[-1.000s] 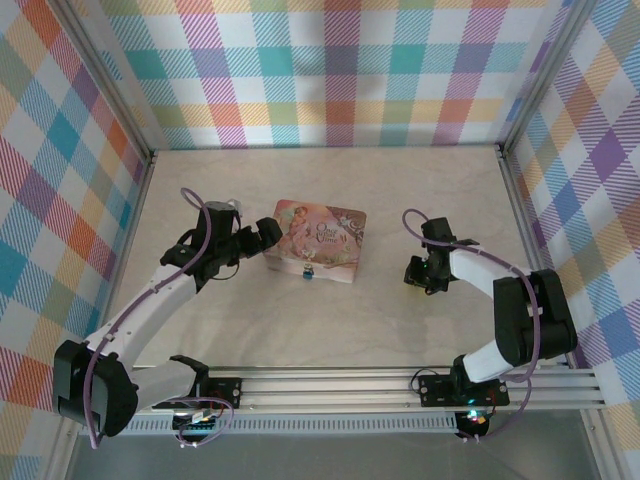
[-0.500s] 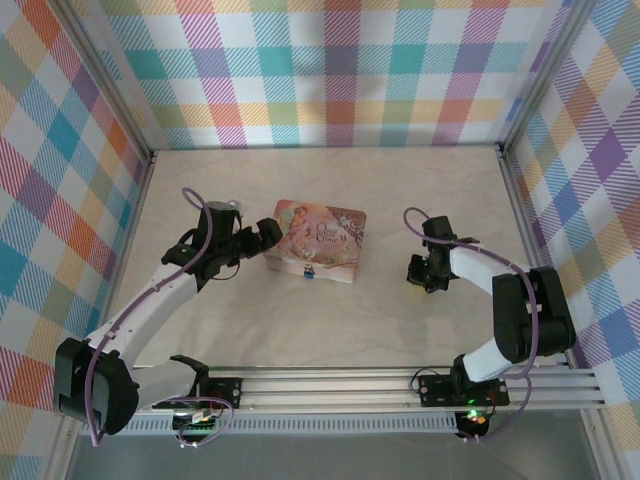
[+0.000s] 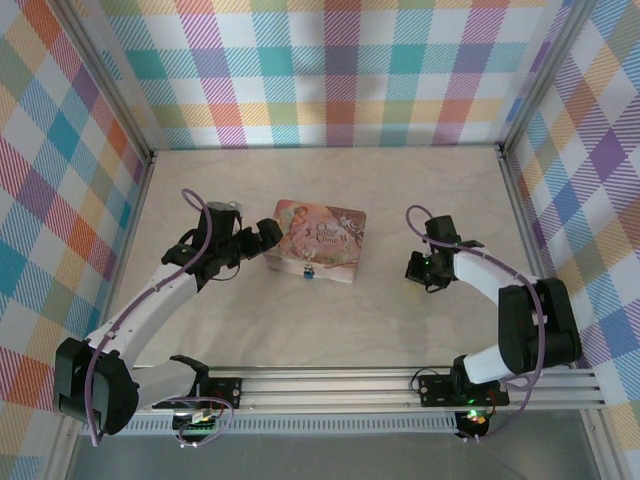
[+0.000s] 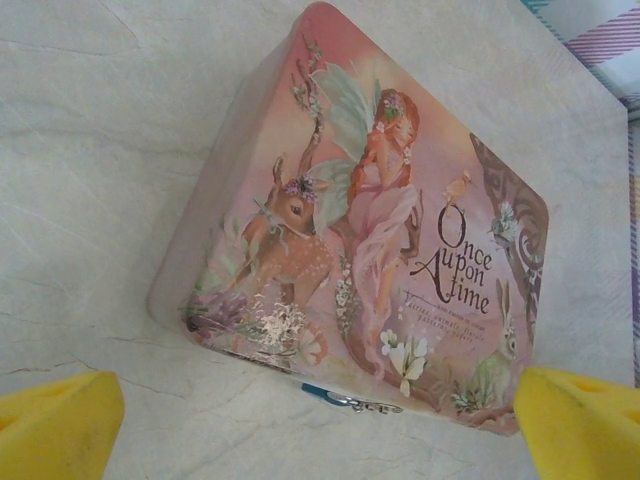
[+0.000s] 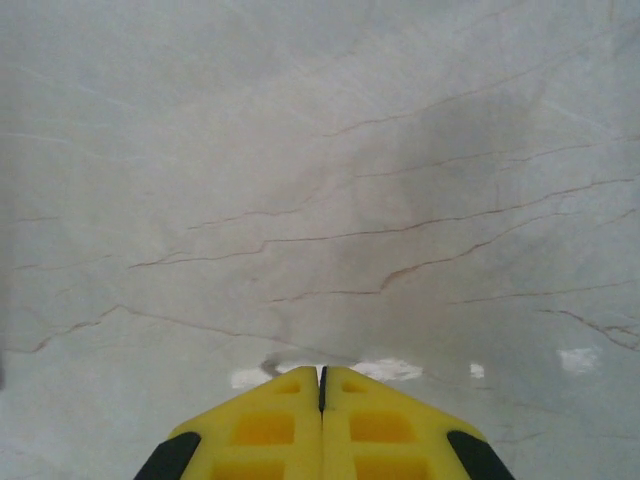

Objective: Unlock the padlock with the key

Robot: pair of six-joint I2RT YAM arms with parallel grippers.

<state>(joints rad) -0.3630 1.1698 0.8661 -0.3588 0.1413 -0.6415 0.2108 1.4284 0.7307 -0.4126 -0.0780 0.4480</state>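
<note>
Marbled table (image 3: 300, 330), one tin (image 3: 322, 240), one padlock (image 3: 309, 271)

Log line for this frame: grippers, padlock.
left gripper: open, beside tin | right gripper: shut, near table | padlock: on tin front

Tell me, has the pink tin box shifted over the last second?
No. The pink tin box sits at the same spot relative to the table's back edge.

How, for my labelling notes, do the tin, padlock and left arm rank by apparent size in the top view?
1. Left arm, longest by far.
2. Tin.
3. Padlock, a tiny blue speck at the tin's near edge.
</note>
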